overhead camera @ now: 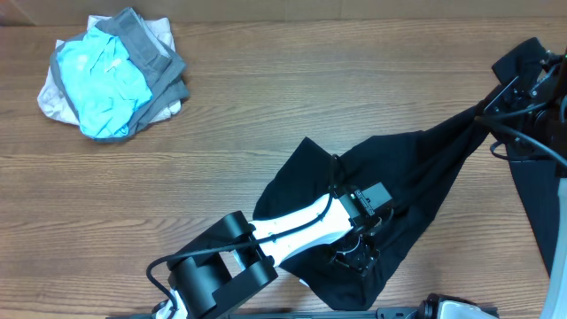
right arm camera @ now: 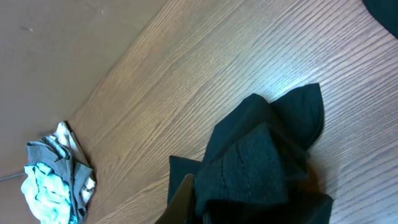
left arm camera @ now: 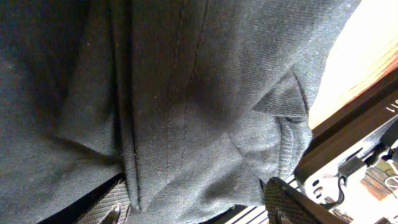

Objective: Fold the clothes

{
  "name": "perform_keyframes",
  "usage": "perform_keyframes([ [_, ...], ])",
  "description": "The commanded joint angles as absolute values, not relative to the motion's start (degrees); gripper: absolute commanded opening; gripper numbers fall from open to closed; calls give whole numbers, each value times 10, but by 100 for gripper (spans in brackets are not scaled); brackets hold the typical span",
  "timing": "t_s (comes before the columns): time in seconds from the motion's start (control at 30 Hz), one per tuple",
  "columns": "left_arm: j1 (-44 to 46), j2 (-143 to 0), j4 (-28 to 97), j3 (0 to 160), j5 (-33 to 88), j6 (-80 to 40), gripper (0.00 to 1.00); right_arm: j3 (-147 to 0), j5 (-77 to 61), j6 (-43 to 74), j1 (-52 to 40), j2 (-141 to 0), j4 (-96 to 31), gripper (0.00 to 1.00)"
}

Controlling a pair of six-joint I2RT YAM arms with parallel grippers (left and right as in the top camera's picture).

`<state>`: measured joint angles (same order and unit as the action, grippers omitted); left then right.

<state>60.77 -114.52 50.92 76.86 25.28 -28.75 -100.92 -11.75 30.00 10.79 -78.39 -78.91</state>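
No folds yet: the clothes [overhead camera: 399, 190] are pulled out crumpled; all folding is left
Right gripper [overhead camera: 512, 90]: clamped on the clothes' far end
Left gripper [overhead camera: 354, 257]: spread over the clothes' near edge

Black garment [overhead camera: 416, 173]: plain soft fabric without print, crumpled and partly spread. It lies as a diagonal band on the wooden table [overhead camera: 221, 115], from a broad heap at the near middle to a bunched corner drawn taut and lifted at the right edge. Close views show stitched seams and a hemmed edge.
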Motion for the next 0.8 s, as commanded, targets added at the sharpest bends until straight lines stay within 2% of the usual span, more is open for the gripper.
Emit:
perform_keyframes([
  [0.0,612,-1150,507,770,250,-298,70,-1021,-114,297,110,-779,-788,4],
  [0.07,612,-1150,505,770,249,-298,66,-1021,-114,297,110,-779,-789,4],
  [0.37,611,-1150,505,770,234,-309,16,-1021,-111,295,110,-779,-793,4],
  [0.47,611,-1150,505,770,231,-309,4,-1021,-105,295,110,-779,-794,4],
  [0.63,605,-1150,509,772,194,-309,4,-1021,-103,295,110,-779,-794,4],
  [0.77,563,-1139,574,819,147,-309,4,-1021,-103,295,110,-779,-787,4],
])
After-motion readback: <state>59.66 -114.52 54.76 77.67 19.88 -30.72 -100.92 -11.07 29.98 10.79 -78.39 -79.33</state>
